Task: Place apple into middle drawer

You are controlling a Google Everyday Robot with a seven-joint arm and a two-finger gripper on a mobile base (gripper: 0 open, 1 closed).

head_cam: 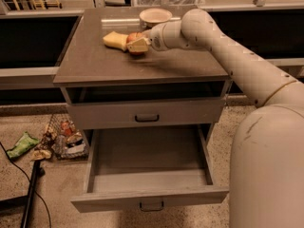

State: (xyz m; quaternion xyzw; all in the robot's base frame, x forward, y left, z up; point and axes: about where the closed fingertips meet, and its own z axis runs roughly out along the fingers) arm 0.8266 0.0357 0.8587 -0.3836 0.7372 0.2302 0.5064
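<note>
My gripper (138, 44) is out over the back middle of the cabinet top (95, 63), low against the surface and right at the apple (134, 35). My arm (237, 61) comes in from the right. Its thick cream lower segment rises at the right edge of the view, and the slimmer forearm slopes up and leftward across the cabinet's right side. It bends at a rounded joint near the back before the wrist runs roughly level to the left.

A pale part of my gripper lies across the front of the apple and covers its middle, so I cannot tell whether I have hold of it or how far apart the jaws stand.

The apple is small, round and red, and it shows above and below that pale part. It sits low on the cabinet top, just beside the yellow sponge (115, 40) on its left. A pale bowl (155, 16) stands near the back edge behind them.

The middle drawer (118, 202) is pulled well out below, well apart from the apple, with its grey wood-grain floor in plain view and a small dark handle on its front. The drawer above (190, 113) is pushed in.

On the floor to the left, a wire basket (66, 136) holds packets, with a green packet (21, 144) next to it. Their print is too small to read.
</note>
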